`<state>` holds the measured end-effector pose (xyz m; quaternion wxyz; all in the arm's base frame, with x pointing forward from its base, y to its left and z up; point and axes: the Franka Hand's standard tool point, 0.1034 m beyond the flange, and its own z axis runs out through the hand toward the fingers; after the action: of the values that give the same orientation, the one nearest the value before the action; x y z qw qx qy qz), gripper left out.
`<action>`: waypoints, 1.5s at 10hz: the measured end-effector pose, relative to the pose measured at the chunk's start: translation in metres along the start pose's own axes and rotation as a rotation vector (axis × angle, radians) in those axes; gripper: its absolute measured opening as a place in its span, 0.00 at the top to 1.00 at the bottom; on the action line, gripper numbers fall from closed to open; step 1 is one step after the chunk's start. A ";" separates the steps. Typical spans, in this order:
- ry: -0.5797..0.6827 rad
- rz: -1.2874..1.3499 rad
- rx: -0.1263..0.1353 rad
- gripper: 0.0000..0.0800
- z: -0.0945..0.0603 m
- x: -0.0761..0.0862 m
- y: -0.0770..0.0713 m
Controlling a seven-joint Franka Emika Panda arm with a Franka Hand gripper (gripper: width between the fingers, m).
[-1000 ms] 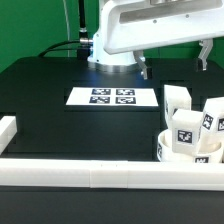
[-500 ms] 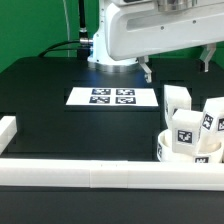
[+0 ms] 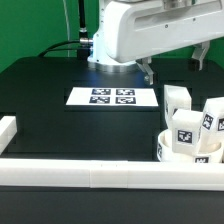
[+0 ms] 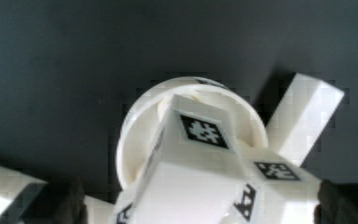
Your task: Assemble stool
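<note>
1. Black tabletop (image 3: pixel 60 125) fills the scene, with a green backdrop behind it and a dark cable trailing at the far edge.
2. Long white border rails (image 3: pixel 100 172) run along the near edge of the table, and a short rail piece (image 3: pixel 7 133) stands at the exterior view's left.
3. Flat on the table, near its middle, lies the marker board (image 3: pixel 112 97), carrying four black-and-white tags.
4. On the exterior view's right, close to the near rail, sits the stool's round seat (image 3: pixel 166 147), a short white cylinder.
5. Leg blocks (image 3: pixel 187 133) are piled in and on the seat, each with a square tag; one stands roughly upright, others lean.
6. Another leg block (image 3: pixel 177 100) stands just behind the seat, and one more (image 3: pixel 216 114) is at the picture's edge.
7. Above the far right of the table hangs the white arm, its gripper (image 3: pixel 172 66) well above the parts and touching none of them.
8. Its two grey fingers (image 3: pixel 146 71) stand wide apart with nothing between them.
9. From the wrist view, the seat's rim (image 4: pixel 149 125) shows as a curved white band below the camera, with a tagged block (image 4: pixel 206 130) lying across it and another block (image 4: pixel 300 115) leaning beside it.
</note>
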<state>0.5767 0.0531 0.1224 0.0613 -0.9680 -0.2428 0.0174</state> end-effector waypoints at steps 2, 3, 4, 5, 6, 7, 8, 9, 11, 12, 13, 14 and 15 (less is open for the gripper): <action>0.026 -0.251 -0.058 0.19 0.000 0.003 0.008; 0.026 -0.390 -0.079 0.19 -0.002 0.003 0.013; 0.023 -0.498 -0.093 0.19 -0.003 0.004 0.017; 0.020 -0.563 -0.095 0.19 -0.003 0.004 0.018; 0.017 -0.620 -0.095 0.19 -0.002 0.003 0.019; 0.012 -0.692 -0.096 0.19 -0.002 0.003 0.020; 0.009 -0.739 -0.097 0.19 -0.002 0.002 0.021; 0.004 -0.770 -0.099 0.19 -0.001 0.002 0.021; -0.011 -0.872 -0.103 0.19 0.004 0.006 0.015; -0.010 -0.891 -0.104 0.19 0.009 0.009 0.013; -0.009 -0.891 -0.104 0.19 0.010 0.009 0.012; -0.009 -0.887 -0.104 0.19 0.010 0.009 0.013; -0.009 -0.886 -0.104 0.19 0.010 0.008 0.013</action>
<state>0.5894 0.0468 0.1104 0.0131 -0.7723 -0.6349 -0.0185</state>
